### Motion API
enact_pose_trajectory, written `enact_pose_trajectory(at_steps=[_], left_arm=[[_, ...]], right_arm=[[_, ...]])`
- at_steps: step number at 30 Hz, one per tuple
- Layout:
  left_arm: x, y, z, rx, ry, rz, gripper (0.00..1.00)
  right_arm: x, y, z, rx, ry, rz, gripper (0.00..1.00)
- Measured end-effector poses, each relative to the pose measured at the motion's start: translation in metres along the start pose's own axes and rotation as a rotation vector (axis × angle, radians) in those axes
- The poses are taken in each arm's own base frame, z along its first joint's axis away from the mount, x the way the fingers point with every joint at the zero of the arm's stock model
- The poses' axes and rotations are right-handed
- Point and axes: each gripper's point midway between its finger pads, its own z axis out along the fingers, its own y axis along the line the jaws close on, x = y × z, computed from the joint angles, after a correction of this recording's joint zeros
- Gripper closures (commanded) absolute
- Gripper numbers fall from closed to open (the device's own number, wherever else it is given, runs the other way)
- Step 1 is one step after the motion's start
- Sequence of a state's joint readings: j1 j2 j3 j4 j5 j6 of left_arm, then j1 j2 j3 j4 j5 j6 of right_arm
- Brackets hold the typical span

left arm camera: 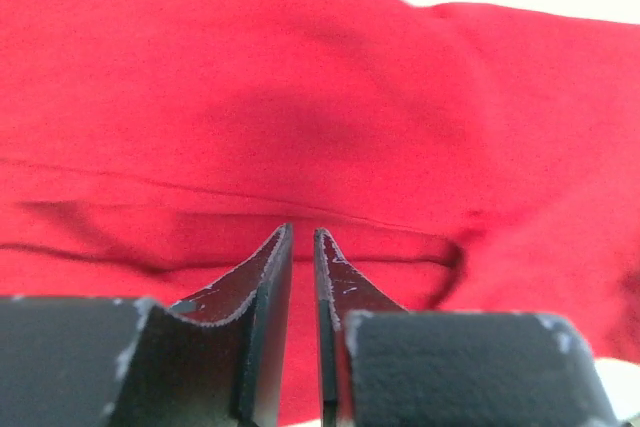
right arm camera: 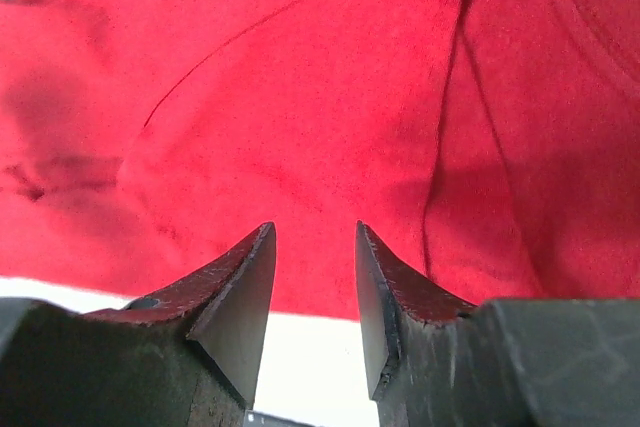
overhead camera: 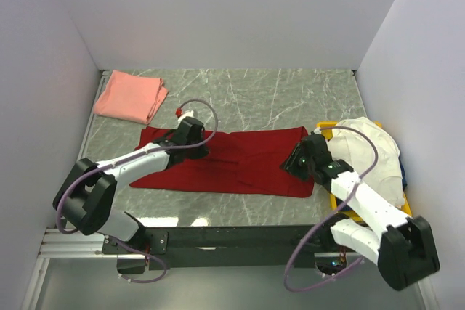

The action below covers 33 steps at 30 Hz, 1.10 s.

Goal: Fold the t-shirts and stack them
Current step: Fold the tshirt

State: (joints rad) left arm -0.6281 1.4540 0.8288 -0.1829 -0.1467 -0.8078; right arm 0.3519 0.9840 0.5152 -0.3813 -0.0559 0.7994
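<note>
1. Fingertips of the left gripper (left arm camera: 303, 232) stand almost together, with only a thin slit between them. No cloth is caught in that slit.
2. Below and ahead of those tips lies the deep red t-shirt (left arm camera: 300, 97), with a seam line and a shallow fold running across it. Whether the tips touch the cloth cannot be told.
3. The right gripper (right arm camera: 315, 229) has its jaws clearly spread, and nothing is between them. It points at the near edge of the same red cloth, where a strip of pale table shows beneath the hem.
4. From the top camera, the red shirt lies spread flat as a wide band across the middle of the grey marbled table (overhead camera: 276, 96). The left claw is over its far left part and the right claw is at its right end.
5. The salmon pink t-shirt (overhead camera: 131, 97) lies folded at the far left corner, well apart from the red one.
6. The cream white t-shirt (overhead camera: 367, 150) is heaped on the yellow tray (overhead camera: 326, 125) at the right, just beside the right arm.
</note>
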Motion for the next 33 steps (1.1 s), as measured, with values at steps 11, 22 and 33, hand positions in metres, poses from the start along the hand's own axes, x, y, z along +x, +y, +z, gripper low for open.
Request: enact_pose_trajectory(at_steps=[11, 22, 33], left_arm=[[0.041, 0.054, 0.017, -0.146, 0.056, -0.045, 0.85], [0.059, 0.049, 0.005, -0.123, -0.023, -0.146, 0.83], [0.129, 0.0, -0.021, -0.018, 0.073, -0.248, 0.78]], right_arm=[[0.001, -0.016, 0.055, 0.154, 0.072, 0.019, 0.57], [-0.042, 0.01, 0.093, 0.173, 0.074, 0.016, 0.58], [-0.088, 0.04, 0.136, 0.215, 0.115, -0.073, 0.59]])
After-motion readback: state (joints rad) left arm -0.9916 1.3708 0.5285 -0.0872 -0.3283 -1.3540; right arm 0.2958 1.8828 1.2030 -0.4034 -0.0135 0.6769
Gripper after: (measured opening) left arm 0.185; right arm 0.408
